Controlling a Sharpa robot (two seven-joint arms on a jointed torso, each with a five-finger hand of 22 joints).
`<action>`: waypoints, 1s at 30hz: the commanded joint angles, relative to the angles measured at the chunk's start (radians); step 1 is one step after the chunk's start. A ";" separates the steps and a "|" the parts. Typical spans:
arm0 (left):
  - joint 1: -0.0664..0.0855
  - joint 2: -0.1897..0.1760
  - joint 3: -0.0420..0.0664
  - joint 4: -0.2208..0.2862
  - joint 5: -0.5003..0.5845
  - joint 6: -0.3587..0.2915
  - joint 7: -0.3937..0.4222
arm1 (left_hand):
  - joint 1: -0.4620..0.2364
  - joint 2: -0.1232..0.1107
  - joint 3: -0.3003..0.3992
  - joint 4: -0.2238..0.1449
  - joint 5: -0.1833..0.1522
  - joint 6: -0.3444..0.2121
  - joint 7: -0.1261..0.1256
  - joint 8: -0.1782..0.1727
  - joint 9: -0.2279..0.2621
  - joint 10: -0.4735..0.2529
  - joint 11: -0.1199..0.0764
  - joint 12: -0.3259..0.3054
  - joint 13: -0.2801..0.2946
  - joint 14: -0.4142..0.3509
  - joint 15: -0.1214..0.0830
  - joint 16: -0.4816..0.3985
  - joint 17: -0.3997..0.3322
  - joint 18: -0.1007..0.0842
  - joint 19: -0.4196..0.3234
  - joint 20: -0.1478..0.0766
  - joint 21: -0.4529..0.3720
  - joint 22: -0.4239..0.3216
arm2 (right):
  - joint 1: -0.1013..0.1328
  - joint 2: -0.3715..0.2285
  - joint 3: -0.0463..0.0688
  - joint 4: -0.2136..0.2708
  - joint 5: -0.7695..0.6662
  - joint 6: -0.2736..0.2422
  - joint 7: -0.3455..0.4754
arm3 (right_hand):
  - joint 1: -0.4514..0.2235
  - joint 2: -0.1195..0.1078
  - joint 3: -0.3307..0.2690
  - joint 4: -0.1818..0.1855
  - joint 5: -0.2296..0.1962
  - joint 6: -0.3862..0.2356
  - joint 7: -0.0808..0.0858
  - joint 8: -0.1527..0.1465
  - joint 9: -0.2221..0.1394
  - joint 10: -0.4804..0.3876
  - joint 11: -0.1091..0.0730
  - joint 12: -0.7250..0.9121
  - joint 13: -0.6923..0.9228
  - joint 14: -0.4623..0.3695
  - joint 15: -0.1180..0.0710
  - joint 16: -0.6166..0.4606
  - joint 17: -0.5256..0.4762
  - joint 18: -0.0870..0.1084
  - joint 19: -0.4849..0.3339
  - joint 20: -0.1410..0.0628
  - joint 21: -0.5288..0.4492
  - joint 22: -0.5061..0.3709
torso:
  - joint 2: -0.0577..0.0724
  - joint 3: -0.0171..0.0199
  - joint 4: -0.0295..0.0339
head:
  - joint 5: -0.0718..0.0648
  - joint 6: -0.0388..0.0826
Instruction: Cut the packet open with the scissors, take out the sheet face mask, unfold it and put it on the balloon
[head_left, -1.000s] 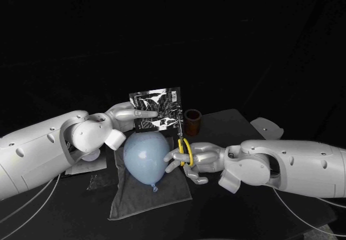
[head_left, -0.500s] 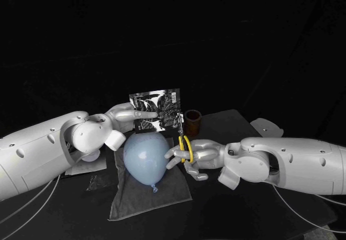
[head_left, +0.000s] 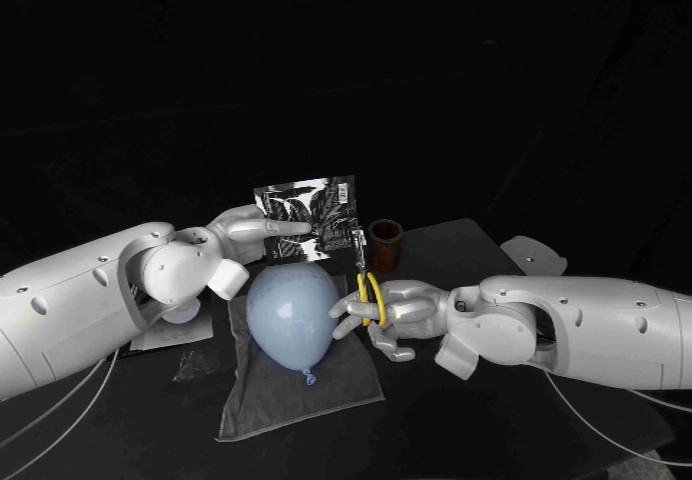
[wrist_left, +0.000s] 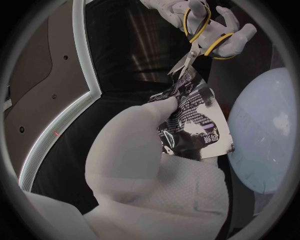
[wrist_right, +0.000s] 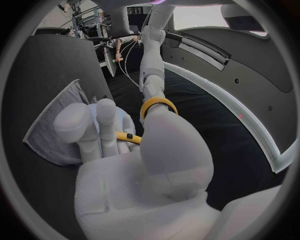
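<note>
Black table (head_left: 450, 246) lies under a grey cloth (head_left: 274, 400), and on the cloth rests the pale blue balloon (head_left: 296, 315), its knot toward the robot. Since a second ago the right hand (head_left: 397, 312) has barely moved, keeping the scissors (head_left: 366, 282) at the packet (head_left: 306, 218). Its fingers are hooked through the yellow loops, and the blades stand nearly upright with their tips at the packet's lower right edge. The left hand (head_left: 248, 236) pinches the packet upright above the balloon.

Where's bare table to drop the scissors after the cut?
Bare table beyond the right hand, beside the brown tube; more right of the grey cloth, nearer the robot. Crowded mid-table: balloon, packet, scissors, left hand.
</note>
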 joint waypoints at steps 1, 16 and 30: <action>0.001 0.001 0.001 0.002 0.011 0.003 0.013 | 0.004 0.010 0.003 -0.005 0.004 0.001 0.008 0.004 0.094 0.005 0.002 0.005 0.001 0.003 -0.006 -0.006 0.001 0.015 0.005 0.000 0.002 0.000 | -0.001 0.007 0.001 -0.006 -0.008 0.006 0.012 | -0.003 0.010 -0.007 0.001 -0.001 -0.059 0.066 0.006 -0.002 0.006 0.002 0.004 -0.002 -0.006 -0.001 0.003 -0.002 0.012 -0.002 0.000 -0.007 -0.001 | 0.000 0.0007 0.0007 | 0.002 0.001; 0.001 0.002 0.001 0.001 0.011 0.003 0.017 | 0.004 0.010 0.003 -0.005 0.004 0.001 0.008 0.004 0.094 0.005 0.002 0.005 0.001 0.003 -0.006 -0.006 0.001 0.015 0.005 0.000 0.002 0.000 | -0.005 0.027 0.001 -0.036 -0.007 0.004 0.004 | -0.004 0.010 -0.014 0.002 -0.001 -0.058 0.066 0.007 -0.007 0.001 0.004 0.004 -0.008 -0.012 0.000 0.002 -0.009 0.013 -0.006 0.000 -0.015 -0.009 | 0.001 -0.0014 0.0002 | 0.007 0.005; 0.014 0.008 0.003 -0.008 0.006 -0.004 0.022 | 0.003 0.009 0.004 -0.008 0.004 0.001 0.007 0.005 0.096 0.006 0.002 0.005 0.001 0.004 -0.006 -0.007 0.002 0.015 0.005 0.000 0.002 0.000 | -0.017 0.033 -0.001 -0.040 -0.013 0.006 -0.003 | -0.004 0.009 -0.020 0.003 -0.001 -0.058 0.064 0.007 -0.014 -0.005 0.006 0.004 -0.014 -0.023 0.002 -0.003 -0.020 0.016 -0.012 0.002 -0.029 -0.021 | 0.000 0.0007 -0.0012 | 0.008 0.004</action>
